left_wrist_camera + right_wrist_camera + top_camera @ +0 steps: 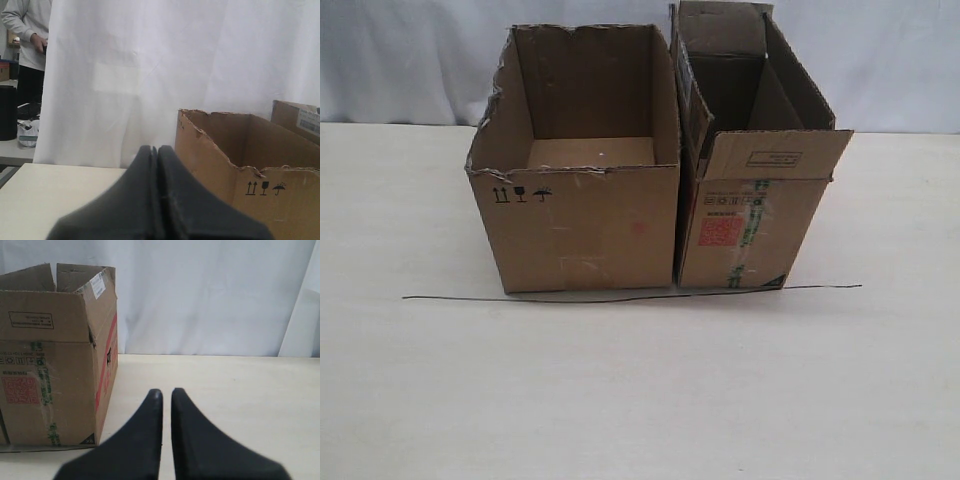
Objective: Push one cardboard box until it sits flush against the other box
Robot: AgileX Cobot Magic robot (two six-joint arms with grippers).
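Observation:
The cardboard box, narrow, with raised flaps, a red square label and green-printed tape, stands right of the other box, which is wide, ragged-rimmed and marked with black handling symbols. Only a thin dark seam shows between their sides. Neither gripper appears in the exterior view. My left gripper is shut and empty, off to the outer side of the other box, apart from it. My right gripper is shut with a hairline gap, empty, over bare table beside the cardboard box, not touching it.
A thin black line runs across the pale table just in front of both boxes. A white curtain hangs behind. In the left wrist view a person stands past the curtain's edge beside a desk.

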